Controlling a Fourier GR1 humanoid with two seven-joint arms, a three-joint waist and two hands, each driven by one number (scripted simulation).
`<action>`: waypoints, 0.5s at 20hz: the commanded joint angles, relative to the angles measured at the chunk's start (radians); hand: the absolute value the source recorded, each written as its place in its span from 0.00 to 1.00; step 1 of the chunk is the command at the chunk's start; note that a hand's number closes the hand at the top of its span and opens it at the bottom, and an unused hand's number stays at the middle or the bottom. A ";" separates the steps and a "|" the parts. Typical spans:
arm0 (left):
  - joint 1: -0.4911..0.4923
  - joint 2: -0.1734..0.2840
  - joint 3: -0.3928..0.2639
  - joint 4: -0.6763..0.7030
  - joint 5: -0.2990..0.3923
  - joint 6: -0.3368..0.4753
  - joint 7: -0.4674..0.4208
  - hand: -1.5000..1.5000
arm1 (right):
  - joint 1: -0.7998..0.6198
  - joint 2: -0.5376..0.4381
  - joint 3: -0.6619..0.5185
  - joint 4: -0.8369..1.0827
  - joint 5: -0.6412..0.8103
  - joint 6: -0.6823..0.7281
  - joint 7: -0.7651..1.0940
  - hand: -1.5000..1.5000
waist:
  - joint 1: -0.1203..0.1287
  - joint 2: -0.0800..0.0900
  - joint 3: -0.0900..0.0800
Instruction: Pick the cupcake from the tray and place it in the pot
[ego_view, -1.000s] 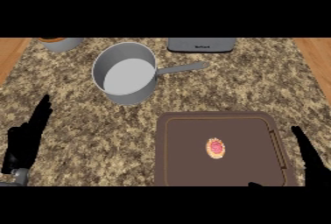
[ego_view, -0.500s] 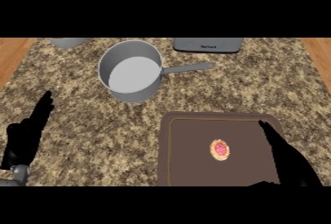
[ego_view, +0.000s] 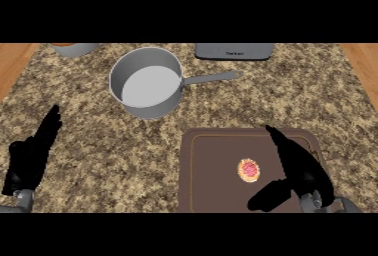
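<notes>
Head view, looking steeply down on a speckled brown stone counter (ego_view: 96, 150).

Item: small round cupcake with pink topping and pale rim (ego_view: 249, 170), lying free near the middle of a dark brown rectangular tray (ego_view: 210, 170) at the near right of the counter.

Item: grey metal pot with a long handle (ego_view: 148, 86), at the far centre, handle pointing right; well apart from the tray.

Item: right hand (ego_view: 299, 167), black, over the tray just right of the cupcake, fingers straight and spread from the thumb, holding nothing.

Item: left hand (ego_view: 31, 157), black, at the near left edge, fingers straight, resting.

Step in hand, by judgement: closing on the cupcake. Advice: shift the right hand slightly left so thumb and fingers straddle the cupcake, lower, then curl round its sides rather than pressing the topping.
</notes>
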 joint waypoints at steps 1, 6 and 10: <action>0.027 0.020 0.029 0.002 0.008 -0.022 -0.012 0.50 | -0.103 0.046 0.005 0.062 -0.026 0.109 0.255 0.00 | -0.002 -0.003 0.000; 0.059 -0.027 0.012 0.014 -0.023 -0.002 -0.045 0.50 | -0.098 0.079 0.038 0.149 0.005 0.102 0.204 0.00 | -0.015 -0.004 0.001; 0.034 -0.023 0.031 -0.016 -0.017 -0.004 0.003 0.50 | -0.206 0.124 -0.020 0.264 -0.019 0.132 0.208 0.00 | -0.012 -0.003 0.001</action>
